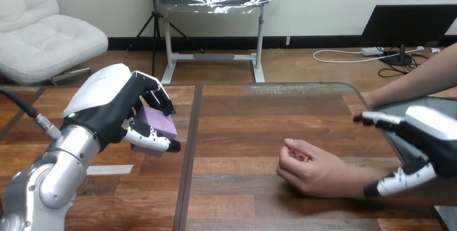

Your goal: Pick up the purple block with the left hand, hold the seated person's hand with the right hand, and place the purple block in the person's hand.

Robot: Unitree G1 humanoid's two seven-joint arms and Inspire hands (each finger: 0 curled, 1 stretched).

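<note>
Purple block (159,125) sat clamped in the left robot hand (110,110) at the desk's (242,128) nine o'clock. The person's hand (310,172) lay loosely curled at four o'clock, with the right robot hand (431,145) at its three o'clock, fingers and thumb apart astride the wrist.

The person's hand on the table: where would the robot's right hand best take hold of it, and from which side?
Probably at the wrist, coming from the view's right. The person's hand lies on the table with fingers curled in, leaving little to grip, while the wrist is bare and narrow. The right hand stands open beside it there.
</note>
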